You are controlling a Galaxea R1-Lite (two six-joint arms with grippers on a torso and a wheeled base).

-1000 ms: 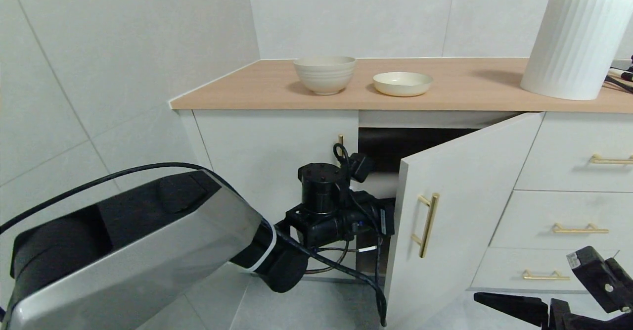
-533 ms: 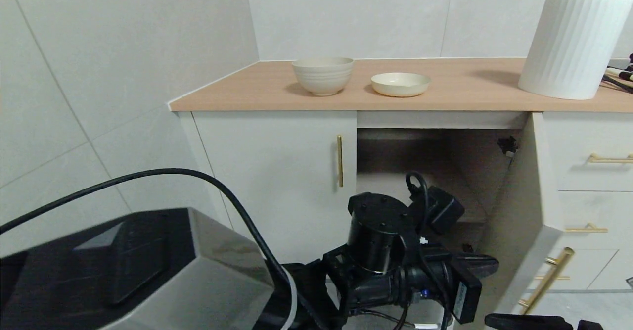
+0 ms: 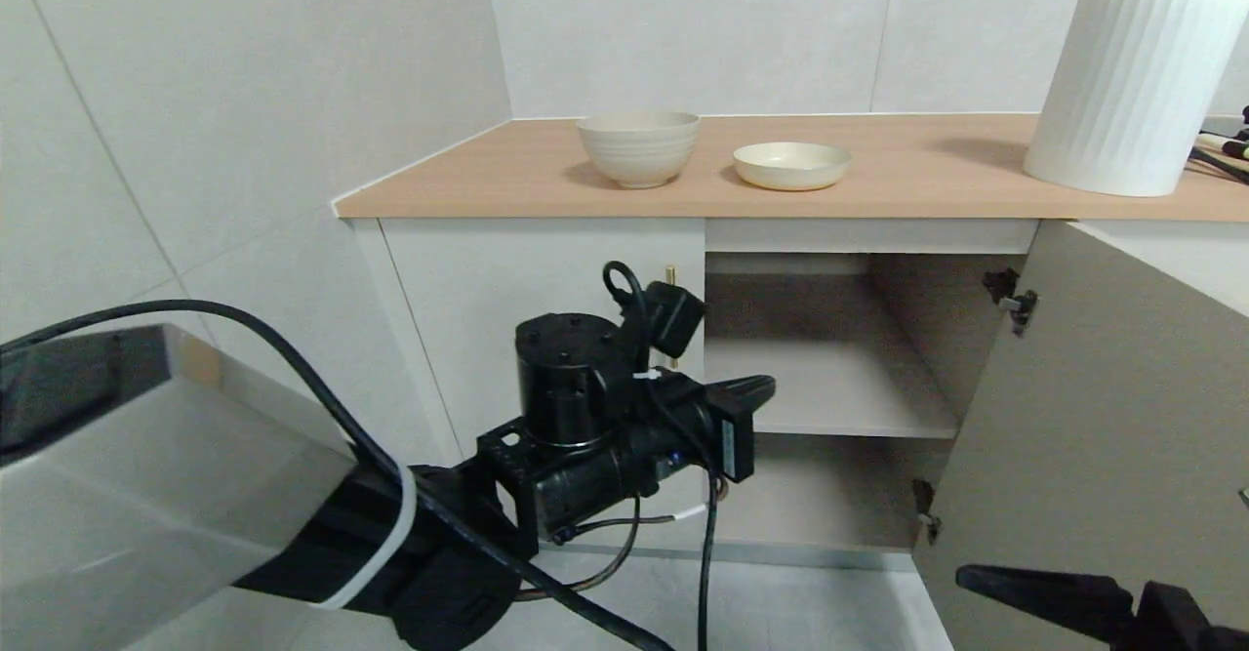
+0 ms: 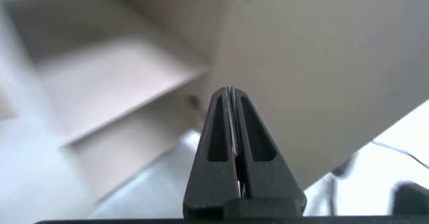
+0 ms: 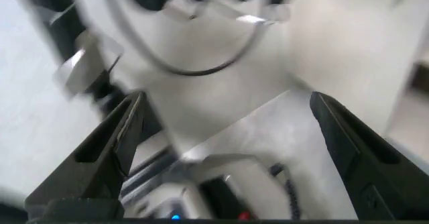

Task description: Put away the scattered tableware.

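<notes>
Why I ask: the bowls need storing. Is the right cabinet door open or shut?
Open. The cabinet door stands swung out to the right, baring the shelf inside and the upper hinge.

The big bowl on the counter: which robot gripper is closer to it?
Left. The left gripper sits below the bowl, in front of the open cabinet. The right gripper is lower and farther right, down by the open door.

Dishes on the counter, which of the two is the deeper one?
The ribbed bowl on the left. Its sides rise steeply, while the cream dish to its right is low and shallow.
</notes>
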